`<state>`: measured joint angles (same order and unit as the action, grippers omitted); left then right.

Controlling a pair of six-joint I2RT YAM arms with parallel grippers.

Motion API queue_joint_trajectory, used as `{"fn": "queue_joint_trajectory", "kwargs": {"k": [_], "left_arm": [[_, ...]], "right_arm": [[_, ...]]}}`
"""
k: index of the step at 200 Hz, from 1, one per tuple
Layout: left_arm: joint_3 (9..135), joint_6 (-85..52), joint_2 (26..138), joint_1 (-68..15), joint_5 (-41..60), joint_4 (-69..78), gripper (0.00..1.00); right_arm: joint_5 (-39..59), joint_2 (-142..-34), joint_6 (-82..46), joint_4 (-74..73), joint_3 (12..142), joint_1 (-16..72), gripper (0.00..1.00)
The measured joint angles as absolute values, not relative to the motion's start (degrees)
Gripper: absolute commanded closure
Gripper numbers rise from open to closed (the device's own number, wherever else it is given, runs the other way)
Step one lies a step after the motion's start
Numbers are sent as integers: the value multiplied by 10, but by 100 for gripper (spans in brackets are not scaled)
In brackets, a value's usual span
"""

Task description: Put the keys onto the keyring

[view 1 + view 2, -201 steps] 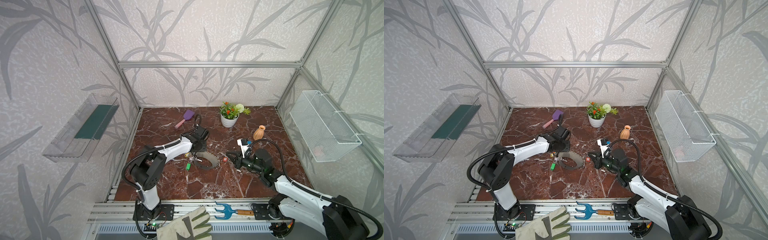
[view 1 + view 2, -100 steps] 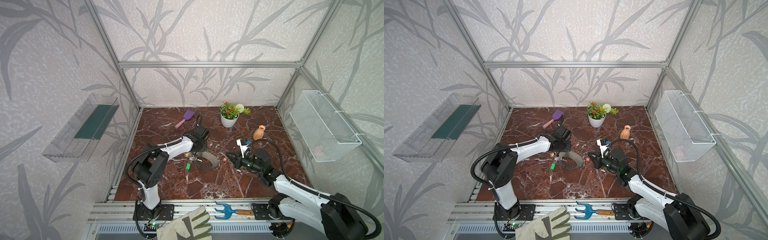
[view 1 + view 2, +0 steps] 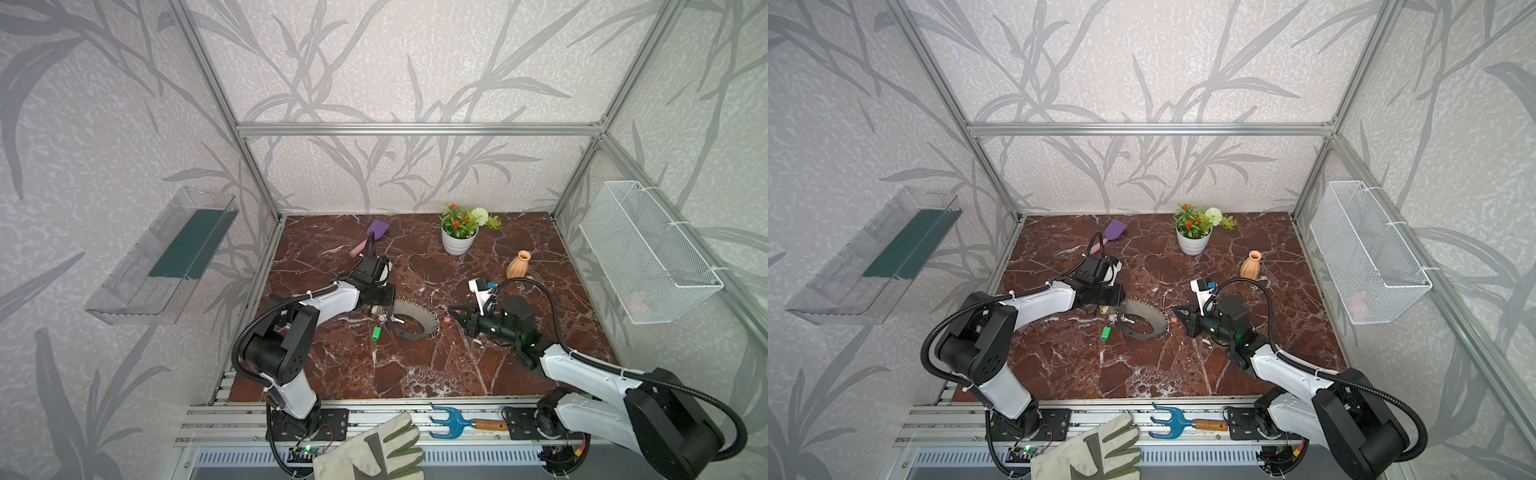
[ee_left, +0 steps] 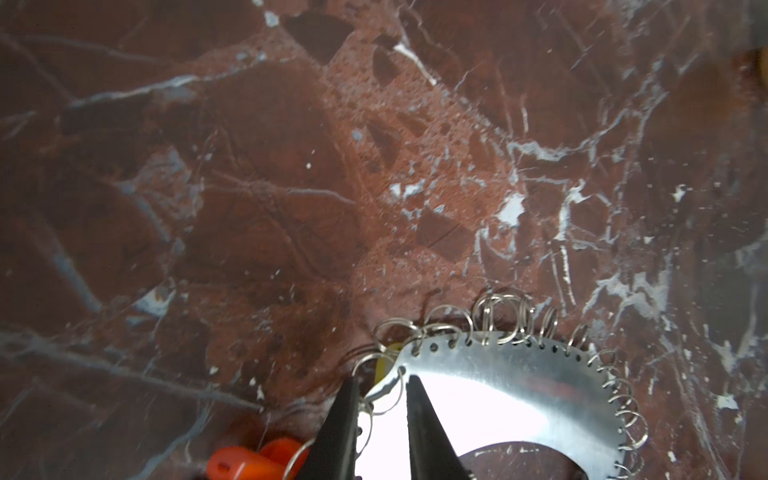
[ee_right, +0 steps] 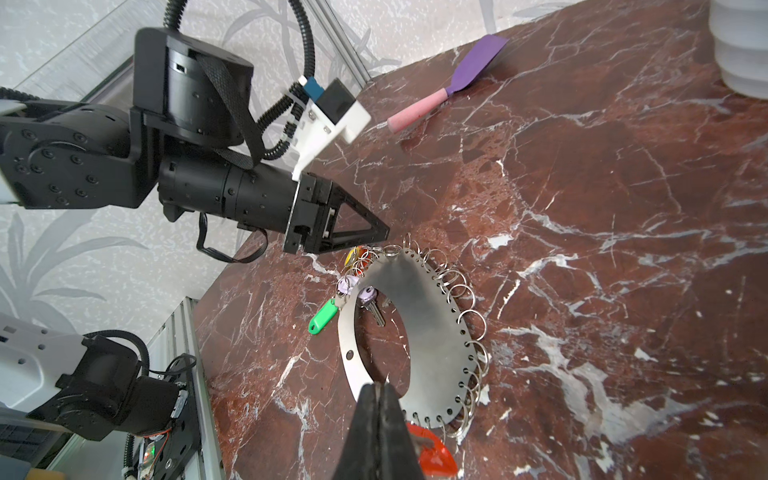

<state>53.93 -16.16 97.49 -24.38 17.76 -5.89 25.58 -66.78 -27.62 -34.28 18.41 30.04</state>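
The keyring point(image 3: 409, 309) point(image 3: 1138, 311) lies flat on the marble, a grey C-shaped band edged with small silver rings point(image 4: 498, 307). At its left end cluster the keys: a green tag point(image 3: 376, 333) point(image 5: 323, 318), lilac tags point(image 5: 347, 284), a yellow one point(image 4: 382, 365) and orange-red ones point(image 4: 249, 459). My left gripper point(image 4: 382, 380) point(image 5: 386, 239) stands over that end, jaws a narrow gap apart with the band's tip and one small ring between them. My right gripper point(image 5: 380, 384) point(image 3: 451, 311) is shut at the band's right end. A red key point(image 5: 434, 455) point(image 3: 447, 320) is held in its fingers near the rings.
A purple spatula point(image 3: 376, 230), a flower pot point(image 3: 457, 243) and an orange vase point(image 3: 517, 266) stand toward the back. A wire basket point(image 3: 648, 257) hangs on the right wall, a clear shelf point(image 3: 166, 253) on the left. A glove point(image 3: 374, 453) and blue hand rake point(image 3: 451, 422) lie on the front rail.
The left arm has shifted slightly while its gripper stays at the keyring's left end. The right gripper and the red key have moved slightly left, toward the keyring, which has not visibly moved.
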Motion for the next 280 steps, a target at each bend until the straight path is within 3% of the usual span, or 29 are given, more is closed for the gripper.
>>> {"fn": "queue_joint_trajectory", "kwargs": {"k": [57,157,280], "left_arm": [[539,-130,978,-233,271,-12,69],[555,-115,1018,-233,290,-27,65],[586,-100,1054,-236,304,-52,70]], "right_arm": [[260,-689,-276,-358,184,300,100],[260,-702,-276,-368,185,300,100],[262,-717,-276,-372,186,300,100]]}}
